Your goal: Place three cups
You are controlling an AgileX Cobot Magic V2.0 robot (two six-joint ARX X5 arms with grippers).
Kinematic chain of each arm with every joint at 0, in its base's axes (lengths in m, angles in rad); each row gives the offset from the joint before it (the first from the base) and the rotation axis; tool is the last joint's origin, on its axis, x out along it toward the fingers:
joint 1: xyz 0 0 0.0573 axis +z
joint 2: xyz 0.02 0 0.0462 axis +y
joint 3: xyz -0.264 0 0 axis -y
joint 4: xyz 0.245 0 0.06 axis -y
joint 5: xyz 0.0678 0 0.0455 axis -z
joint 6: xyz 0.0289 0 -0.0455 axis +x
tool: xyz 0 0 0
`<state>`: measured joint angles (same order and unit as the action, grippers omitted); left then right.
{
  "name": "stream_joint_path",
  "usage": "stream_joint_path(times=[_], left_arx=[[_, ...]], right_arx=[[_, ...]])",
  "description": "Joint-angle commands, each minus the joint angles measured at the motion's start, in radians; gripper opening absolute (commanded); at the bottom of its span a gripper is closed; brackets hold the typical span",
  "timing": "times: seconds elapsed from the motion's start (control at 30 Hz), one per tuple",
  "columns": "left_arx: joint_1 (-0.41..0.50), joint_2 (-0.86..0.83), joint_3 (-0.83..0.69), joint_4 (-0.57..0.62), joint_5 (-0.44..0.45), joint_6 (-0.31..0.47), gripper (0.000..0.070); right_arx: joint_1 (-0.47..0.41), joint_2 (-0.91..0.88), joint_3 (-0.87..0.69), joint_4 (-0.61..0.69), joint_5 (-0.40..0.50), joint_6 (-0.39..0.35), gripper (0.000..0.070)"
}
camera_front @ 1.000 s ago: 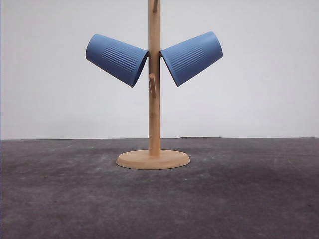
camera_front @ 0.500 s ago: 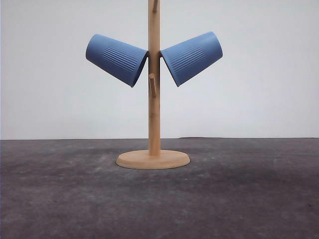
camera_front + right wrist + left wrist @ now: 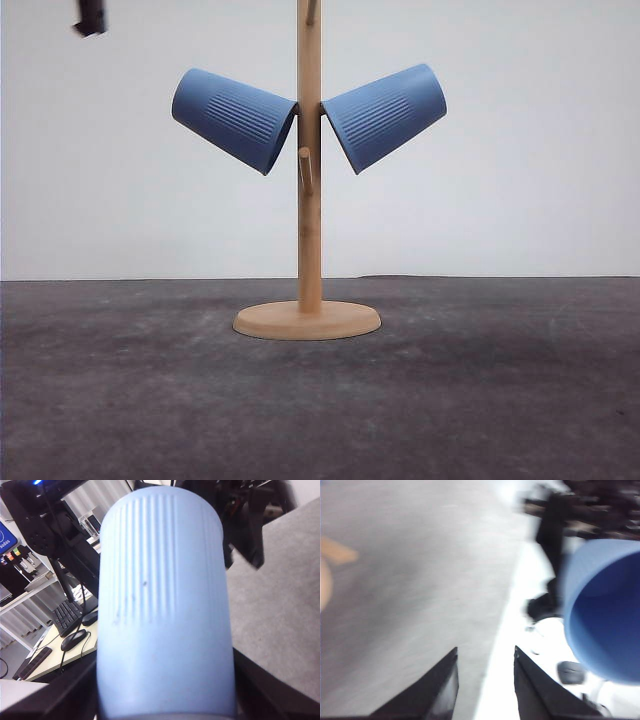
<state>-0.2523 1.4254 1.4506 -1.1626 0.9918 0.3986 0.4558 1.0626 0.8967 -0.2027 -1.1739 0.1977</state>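
Note:
Two blue cups hang mouth-inward on a wooden rack [image 3: 309, 200], one cup [image 3: 233, 119] to the left of the post and the other cup [image 3: 385, 115] to the right. A short peg [image 3: 305, 170] on the front of the post is bare. In the right wrist view my right gripper [image 3: 165, 700] is shut on a third ribbed light-blue cup [image 3: 162, 595], its dark fingers [image 3: 67, 692] on both sides. My left gripper [image 3: 485, 652] is open with nothing between its fingers; beside it a blue cup [image 3: 605, 610] shows mouth-on. That view is blurred.
The rack's round base [image 3: 307, 320] stands mid-table on the dark grey tabletop [image 3: 320, 410], before a white wall. A dark piece of an arm [image 3: 90, 17] shows at the top left of the front view. Desks and a keyboard [image 3: 67, 615] lie beyond the table.
A dark piece of an arm has come into the top left of the front view. The rack and the two hung cups have not moved.

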Motion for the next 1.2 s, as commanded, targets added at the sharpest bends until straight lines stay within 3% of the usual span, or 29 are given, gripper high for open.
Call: stream_joint_path(times=[0.0,0.1,0.2,0.43,0.63,0.8,1.1,1.17], left_arx=[[0.010,0.006,0.014,0.000,-0.018,-0.012,0.0198],[0.043,0.006,0.014,0.000,-0.072,-0.040,0.0197],[0.072,0.006,0.014,0.003,-0.182,-0.086,0.0197],[0.104,0.006,0.014,0.023,-0.522,-0.211,0.0197],[0.105,0.006,0.014,0.042,-0.769,-0.277,0.0197],[0.105,0.006,0.015,0.041,-0.842,-0.298,0.0197],[0.105,0.006,0.015,0.041,-0.843,-0.298,0.0197],[0.105,0.006,0.014,0.041,-0.843,-0.298,0.0197]], right_arx=[[-0.002,0.008,0.014,-0.007,0.004,-0.014,0.0289],[-0.008,0.008,0.014,-0.050,0.049,-0.026,0.0289],[-0.008,0.008,0.014,-0.118,0.143,-0.047,0.0289],[0.018,0.008,0.017,-0.253,0.510,-0.049,0.0289],[0.125,0.009,0.036,-0.336,0.826,-0.024,0.0289],[0.233,0.057,0.086,-0.366,1.035,0.040,0.0289],[0.340,0.303,0.324,-0.527,1.302,0.049,0.0289],[0.341,0.340,0.360,-0.526,1.307,0.049,0.0289]])
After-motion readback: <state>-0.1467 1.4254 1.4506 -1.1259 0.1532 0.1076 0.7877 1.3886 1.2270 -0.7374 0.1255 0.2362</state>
